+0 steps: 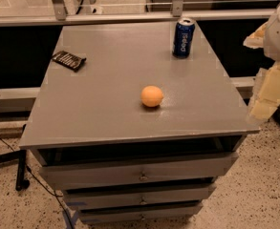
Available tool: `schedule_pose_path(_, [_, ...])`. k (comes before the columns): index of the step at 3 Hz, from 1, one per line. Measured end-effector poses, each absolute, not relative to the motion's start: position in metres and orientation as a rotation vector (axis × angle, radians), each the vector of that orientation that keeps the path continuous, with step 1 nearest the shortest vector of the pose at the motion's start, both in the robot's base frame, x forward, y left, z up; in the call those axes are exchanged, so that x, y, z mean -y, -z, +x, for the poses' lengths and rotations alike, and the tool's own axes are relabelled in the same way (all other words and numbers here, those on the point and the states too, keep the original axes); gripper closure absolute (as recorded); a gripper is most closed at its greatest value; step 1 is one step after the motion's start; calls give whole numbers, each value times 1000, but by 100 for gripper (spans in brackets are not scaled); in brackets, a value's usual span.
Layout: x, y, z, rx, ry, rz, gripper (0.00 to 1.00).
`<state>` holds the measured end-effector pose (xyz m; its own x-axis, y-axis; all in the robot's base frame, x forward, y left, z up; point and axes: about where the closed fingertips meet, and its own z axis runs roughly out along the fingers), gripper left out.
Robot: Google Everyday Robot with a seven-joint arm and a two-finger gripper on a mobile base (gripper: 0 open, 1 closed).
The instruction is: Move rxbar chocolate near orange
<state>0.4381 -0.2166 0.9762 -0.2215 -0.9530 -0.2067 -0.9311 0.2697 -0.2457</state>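
Note:
The rxbar chocolate [69, 60], a flat dark bar with white print, lies near the far left edge of the grey cabinet top [111, 113]. The orange [152, 96] sits near the middle of the top, well to the right of the bar and closer to the front. My gripper [267, 80], pale cream and white, hangs at the right edge of the view, beyond the cabinet's right side and away from both things. It holds nothing that I can see.
A blue soda can [183, 37] stands upright at the far right of the top. The cabinet has several drawers [139, 174] in front. A glass barrier with metal posts [130, 11] runs behind. A black stand leg and cable [20, 171] are on the floor at left.

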Motion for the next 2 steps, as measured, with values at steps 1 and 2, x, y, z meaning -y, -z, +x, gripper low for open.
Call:
schedule_pose_path(1, [217,-976,438,-2232,99,-1724,0])
schedule_pose_path(2, [212,-978,458,-2175,91,-1723,0])
